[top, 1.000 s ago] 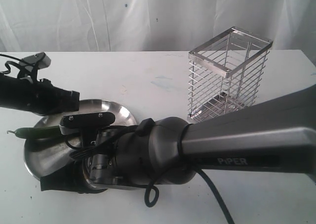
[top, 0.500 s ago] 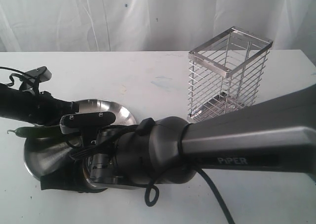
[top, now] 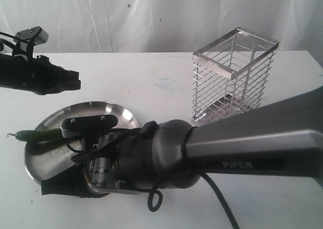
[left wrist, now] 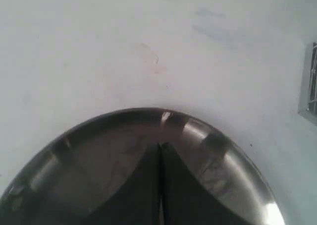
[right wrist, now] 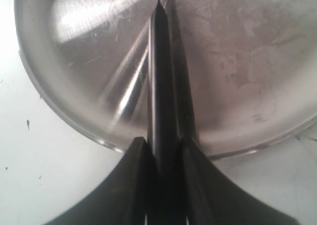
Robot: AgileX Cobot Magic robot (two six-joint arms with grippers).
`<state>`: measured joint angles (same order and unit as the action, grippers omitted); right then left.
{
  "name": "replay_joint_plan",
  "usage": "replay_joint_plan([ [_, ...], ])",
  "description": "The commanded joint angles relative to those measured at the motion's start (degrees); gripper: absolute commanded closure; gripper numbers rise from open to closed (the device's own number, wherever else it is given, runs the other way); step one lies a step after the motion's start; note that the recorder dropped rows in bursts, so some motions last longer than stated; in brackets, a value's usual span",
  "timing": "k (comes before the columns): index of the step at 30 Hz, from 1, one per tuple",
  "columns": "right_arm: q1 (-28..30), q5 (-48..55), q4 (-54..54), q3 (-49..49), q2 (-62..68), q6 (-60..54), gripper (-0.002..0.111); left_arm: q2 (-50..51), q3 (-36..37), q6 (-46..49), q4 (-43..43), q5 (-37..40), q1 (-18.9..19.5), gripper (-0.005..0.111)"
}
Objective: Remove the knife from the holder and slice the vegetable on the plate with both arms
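The white bench (top: 151, 72) carries everything and runs back to a pale draped cloth. The right arm (top: 242, 143), dark grey and marked "PiPER", fills the foreground of the exterior view. It reaches from the right edge across to the near side of the plate, and its wrist hides the plate's near right portion. The left arm (top: 30, 77) is smaller and black. It comes in from the left edge of the exterior view, and its tip stops short of the plate's far left rim, clear of the vegetable.

The holder (top: 234, 77), a tall silver wire basket with a flat-banded rim, stands upright on the bench at the right rear, well apart from the plate. One corner of it shows at the edge of the left wrist view.

The plate (top: 101, 110), round, shallow and shiny steel, sits on the bench left of centre.

The knife (right wrist: 159, 76) is out of the holder. The right fingers (right wrist: 133, 170) are clamped on its black handle from both sides. The dark blade runs straight out over the scuffed plate surface, seen edge-on. Whether the blade touches the plate I cannot tell.

The vegetable (top: 38, 135), slender and dark green, lies across the plate's left rim. Its thin curled stem hangs out over the bench, and its other end is hidden behind the right wrist.

The left fingers (left wrist: 143, 185) are pressed together with nothing between them.
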<state>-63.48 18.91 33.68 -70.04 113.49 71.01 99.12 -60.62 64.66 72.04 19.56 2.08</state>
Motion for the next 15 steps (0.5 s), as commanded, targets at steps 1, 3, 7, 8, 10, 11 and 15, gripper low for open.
replay_joint_plan([
  [1, -0.1, 0.2, 0.6, 0.0, -0.4, -0.4, 0.108, 1.6, 0.0, -8.9, -9.9, 0.4, -0.1, 0.105],
  [3, -0.1, 0.2, 0.6, 0.0, -0.4, -0.4, 0.108, 2.9, 0.0, -10.6, -12.1, 0.3, -0.1, 0.105],
  [7, -0.1, 0.2, 0.6, 0.0, -0.4, -0.4, 0.108, 5.4, 0.0, -10.7, -12.2, 0.4, -0.1, 0.105],
  [8, -0.1, 0.2, 0.6, 0.0, -0.4, -0.4, 0.108, 5.7, 0.0, -10.7, -12.5, 0.5, -0.1, 0.105],
  [10, -0.1, 0.2, 0.6, 0.0, -0.4, -0.4, 0.108, 6.6, 0.0, -10.7, -13.0, 0.6, -0.1, 0.105],
  [11, -0.1, 0.2, 0.6, 0.0, -0.4, -0.4, 0.108, 6.9, 0.0, -10.7, -13.2, 0.7, -0.1, 0.105],
  [15, -0.1, 0.2, 0.6, 0.0, -0.4, -0.4, 0.108, 8.5, 0.0, -10.9, -14.9, 0.4, -0.1, 0.105],
])
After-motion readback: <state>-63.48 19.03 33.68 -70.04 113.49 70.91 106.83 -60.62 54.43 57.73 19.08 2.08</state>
